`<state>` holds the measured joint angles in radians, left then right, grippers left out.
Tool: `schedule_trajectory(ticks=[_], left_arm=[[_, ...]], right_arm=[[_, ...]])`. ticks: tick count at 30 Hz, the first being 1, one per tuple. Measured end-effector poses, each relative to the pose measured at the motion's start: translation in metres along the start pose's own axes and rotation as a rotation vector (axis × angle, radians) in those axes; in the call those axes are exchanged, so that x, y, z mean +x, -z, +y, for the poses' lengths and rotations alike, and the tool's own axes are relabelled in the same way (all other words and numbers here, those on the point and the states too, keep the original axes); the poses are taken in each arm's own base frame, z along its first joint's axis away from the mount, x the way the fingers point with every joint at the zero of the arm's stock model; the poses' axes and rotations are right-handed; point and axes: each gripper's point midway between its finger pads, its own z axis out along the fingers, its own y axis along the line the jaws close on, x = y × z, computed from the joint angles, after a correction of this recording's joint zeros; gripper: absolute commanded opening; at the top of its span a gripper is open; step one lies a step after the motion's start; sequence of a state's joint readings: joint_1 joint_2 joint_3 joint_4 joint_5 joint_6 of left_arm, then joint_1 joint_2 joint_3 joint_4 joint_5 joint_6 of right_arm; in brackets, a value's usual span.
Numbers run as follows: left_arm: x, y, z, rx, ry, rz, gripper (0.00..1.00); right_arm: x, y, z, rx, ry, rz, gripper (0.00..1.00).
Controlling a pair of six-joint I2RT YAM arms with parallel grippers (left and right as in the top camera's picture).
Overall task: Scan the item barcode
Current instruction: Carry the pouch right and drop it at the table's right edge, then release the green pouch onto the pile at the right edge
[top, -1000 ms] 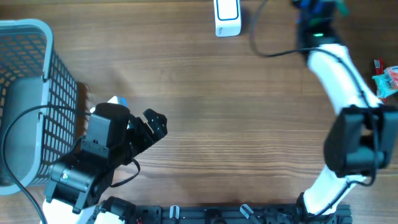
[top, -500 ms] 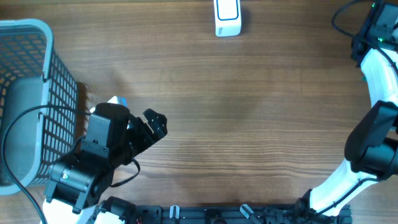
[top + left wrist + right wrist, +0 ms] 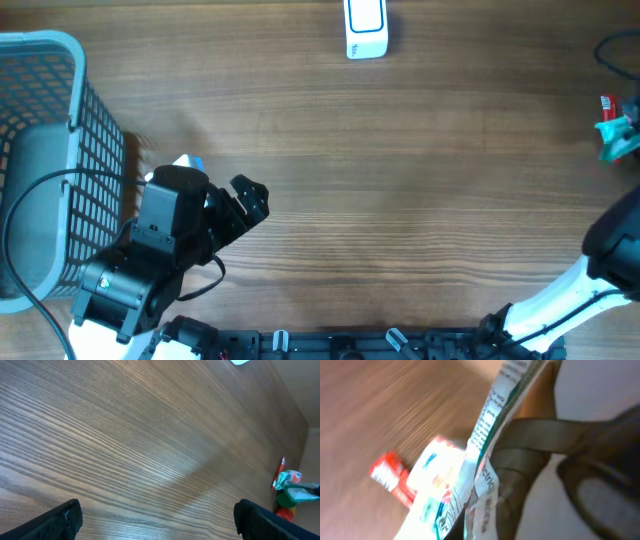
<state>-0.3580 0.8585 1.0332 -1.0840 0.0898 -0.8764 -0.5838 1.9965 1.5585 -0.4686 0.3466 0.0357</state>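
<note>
Your right gripper (image 3: pixel 500 467) is clenched tight. In its own camera a thin printed packet (image 3: pixel 487 435) looks pinched by one edge between the fingers, but the view is smeared, so treat that grip as likely rather than certain. From above, the teal scrap at the far right edge of the frame is not the packet but one of the other snacks on the table (image 3: pixel 400 200). One of them is a red wrapper (image 3: pixel 390 477), at the left of the wrist view. The scanner (image 3: pixel 365 28) stands at the top centre of the overhead frame, well apart from the packet. Your left gripper (image 3: pixel 161 519) is spread wide with nothing in it, at the lower left of the overhead frame near the basket (image 3: pixel 60 50).

The main risk, as I judge it, is that edge grip: limp film held by a margin can slide out or swing on a fast sweep and drop back among the other snacks. The wrapper may also fold over its own code, and I cannot tell which face carries it, so you may present the wrong side. Watch the cable (image 3: pixel 612 45) at the upper right too, since it could snag the arm as it reaches down toward the snacks
</note>
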Motion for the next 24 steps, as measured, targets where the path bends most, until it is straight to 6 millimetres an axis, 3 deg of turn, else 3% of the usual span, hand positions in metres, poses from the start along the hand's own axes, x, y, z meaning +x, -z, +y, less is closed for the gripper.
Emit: schedule_trajectory(ticks=[4,7,14,21,24], left_arm=[[0.000,0.000,0.000,0.000,0.000,0.000,1.00],[0.000,0.000,0.000,0.000,0.000,0.000,1.00],[0.000,0.000,0.000,0.000,0.000,0.000,1.00],[0.000,0.000,0.000,0.000,0.000,0.000,1.00],[0.000,0.000,0.000,0.000,0.000,0.000,1.00]], right_arm=[[0.027,0.000,0.015,-0.169,0.273,0.094,0.04],[0.030,0.002,0.021,-0.199,0.340,0.094,0.04],[0.029,-0.001,-0.008,-0.022,0.314,0.118,0.04],[0.003,0.008,-0.049,0.216,0.312,0.077,0.04],[-0.017,0.017,-0.052,0.225,0.309,0.026,0.06]])
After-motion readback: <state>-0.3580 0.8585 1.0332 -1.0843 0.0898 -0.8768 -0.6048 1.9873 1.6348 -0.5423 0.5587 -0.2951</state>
